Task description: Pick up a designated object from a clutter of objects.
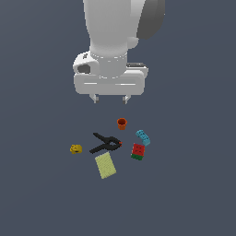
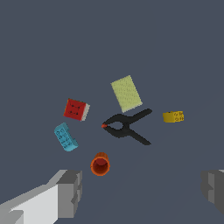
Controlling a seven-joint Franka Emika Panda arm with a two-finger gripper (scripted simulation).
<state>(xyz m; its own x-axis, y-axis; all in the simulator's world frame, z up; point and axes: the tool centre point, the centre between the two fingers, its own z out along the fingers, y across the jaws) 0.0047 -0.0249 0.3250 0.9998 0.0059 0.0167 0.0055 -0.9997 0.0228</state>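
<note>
Gripper (image 1: 110,98) hangs wide open above the black clamp (image 1: 105,143) (sponge (image 1: 105,166) close beside its handle) and risks pinching both.

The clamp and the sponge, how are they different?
The clamp is black with a small orange-red tip; the sponge is yellow-green all over. The clamp has two long handles that splay apart like a V, while the sponge is one plain flat rectangle. The clamp has gaps between its parts; the sponge is solid. Both lie loose on the same dark floor, close beside each other, and the hand is above them, touching neither.
</note>
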